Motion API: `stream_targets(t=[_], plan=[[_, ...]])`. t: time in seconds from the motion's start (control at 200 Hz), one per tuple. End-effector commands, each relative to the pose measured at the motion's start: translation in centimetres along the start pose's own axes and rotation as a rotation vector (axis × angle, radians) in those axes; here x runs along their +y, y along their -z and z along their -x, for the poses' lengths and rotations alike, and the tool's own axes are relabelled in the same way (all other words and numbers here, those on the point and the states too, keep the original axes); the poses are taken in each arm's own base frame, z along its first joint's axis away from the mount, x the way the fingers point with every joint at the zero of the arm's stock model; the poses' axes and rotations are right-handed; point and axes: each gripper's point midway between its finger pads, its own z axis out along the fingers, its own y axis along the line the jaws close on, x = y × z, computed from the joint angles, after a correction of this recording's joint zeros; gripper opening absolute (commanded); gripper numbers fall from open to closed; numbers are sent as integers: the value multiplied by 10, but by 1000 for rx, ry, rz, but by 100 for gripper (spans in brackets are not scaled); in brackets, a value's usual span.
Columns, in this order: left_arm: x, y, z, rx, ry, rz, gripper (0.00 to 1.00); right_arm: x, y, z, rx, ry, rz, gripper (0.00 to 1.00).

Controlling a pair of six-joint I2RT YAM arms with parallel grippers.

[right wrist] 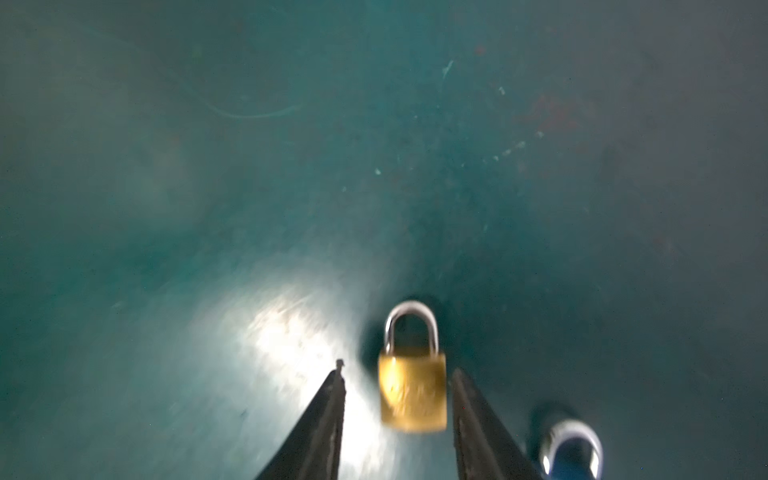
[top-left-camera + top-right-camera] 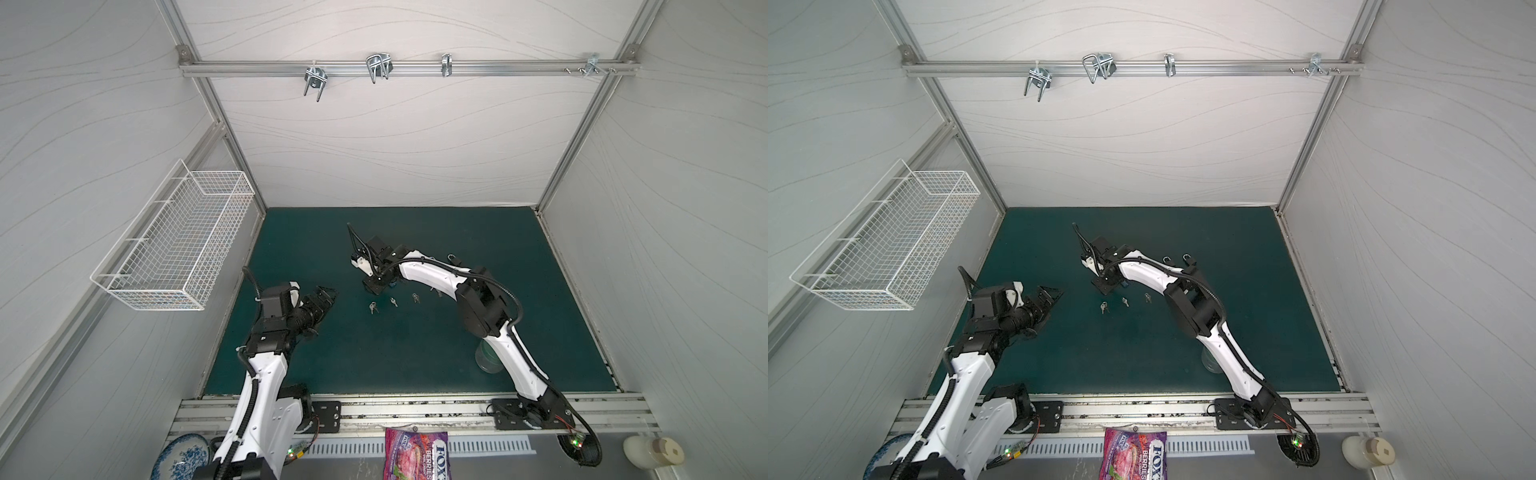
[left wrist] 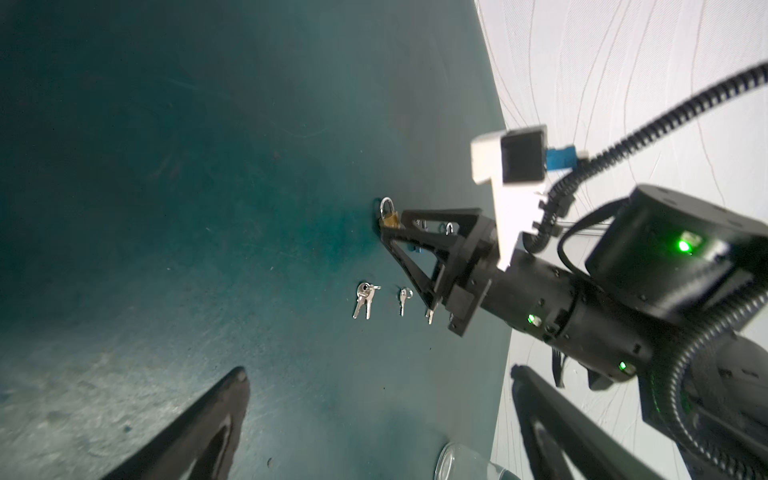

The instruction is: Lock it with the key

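Arching right arm [image 2: 430,272] low, jaws parted astride brass padlock [image 1: 412,392]

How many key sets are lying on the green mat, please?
3, in a row on the mat: left key set, middle key set, right key set nearest the right arm. Others may be hidden under that arm.

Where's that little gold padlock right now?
In the right wrist view the gold padlock sits on the green mat, near its middle, between the open fingers of the right gripper, with a blue padlock just beside it.
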Motion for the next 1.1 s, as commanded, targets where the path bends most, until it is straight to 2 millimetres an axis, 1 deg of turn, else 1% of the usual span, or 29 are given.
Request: stream_targets(t=[0.0, 0.045, 0.08, 0.17, 0.295, 0.305, 0.345, 0.35, 0.375, 0.42, 0.43, 0.455, 0.515, 0.585, 0.62, 0.66, 0.705, 0.8, 0.835, 0.895, 0.93, 1.035, 1.095], plan=[[-16, 20, 25, -106, -86, 48, 99, 3, 98, 51, -237, 22, -22, 47], [-20, 22, 30, -129, -103, 58, 99, 0, 119, 50, -281, 14, -40, 53], [-24, 23, 33, -146, -122, 69, 99, -3, 136, 47, -317, 2, -54, 60], [-40, 19, 34, -168, -218, 106, 99, -18, 173, 30, -385, -53, -95, 77], [-63, 4, 29, -190, -359, 154, 99, -48, 224, -2, -497, -177, -137, 87], [-65, 3, 28, -193, -371, 158, 99, -52, 225, -6, -501, -196, -144, 88], [-72, 0, 28, -215, -415, 170, 99, -65, 245, -17, -556, -260, -176, 91], [-73, -1, 28, -217, -420, 171, 99, -67, 245, -19, -555, -268, -179, 91], [-78, -4, 28, -226, -443, 173, 99, -74, 255, -29, -581, -294, -193, 92], [-84, -8, 29, -240, -466, 164, 99, -87, 270, -44, -624, -337, -233, 98], [-86, -10, 29, -244, -469, 160, 99, -89, 270, -46, -626, -344, -240, 99], [-89, -12, 30, -249, -475, 146, 99, -98, 282, -56, -660, -373, -283, 99], [-95, -15, 37, -290, -496, 119, 99, -116, 296, -79, -701, -403, -363, 99], [-96, -12, 50, -384, -520, 122, 99, -142, 311, -108, -750, -476, -478, 99], [-96, -9, 58, -438, -545, 124, 96, -154, 318, -121, -768, -511, -522, 99], [-96, -7, 65, -480, -584, 128, 96, -167, 321, -139, -767, -550, -566, 99], [-95, -5, 72, -523, -627, 141, 98, -182, 324, -158, -759, -597, -618, 99], [-77, 3, 91, -613, -650, 231, 98, -213, 330, -195, -736, -696, -760, 99], [-69, 6, 96, -631, -645, 254, 98, -221, 328, -206, -726, -720, -801, 99], [-56, 12, 103, -665, -635, 283, 98, -231, 323, -220, -702, -738, -846, 99], [-51, 14, 105, -685, -652, 286, 98, -237, 319, -227, -682, -738, -861, 99], [-34, 17, 108, -746, -719, 343, 98, -247, 302, -238, -615, -687, -892, 99], [-20, 16, 110, -741, -728, 407, 98, -251, 290, -245, -571, -668, -906, 99]])
